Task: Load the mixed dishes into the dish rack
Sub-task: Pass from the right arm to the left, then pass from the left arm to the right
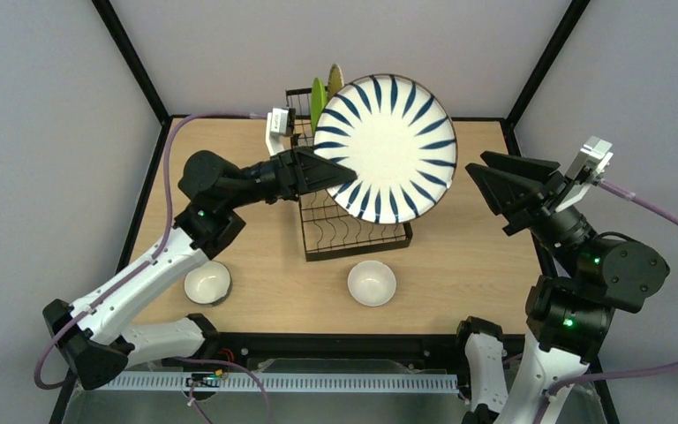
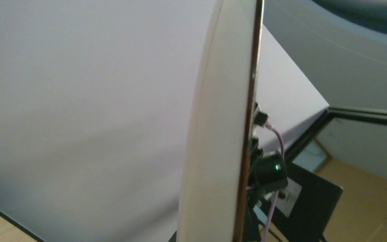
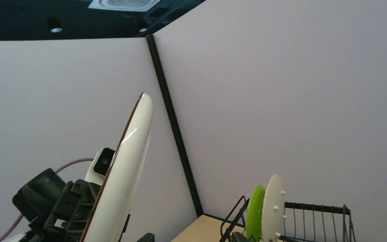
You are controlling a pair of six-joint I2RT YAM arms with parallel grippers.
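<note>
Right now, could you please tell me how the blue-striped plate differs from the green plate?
The blue-striped plate is gripped by the left pincer above the dish rack; the green plate stands at the rack's far end. The blue-striped plate is white with dark blue radial stripes; the green plate is plain green. The blue-striped plate leans; the green plate stands nearly upright. Both are round plates.
</note>
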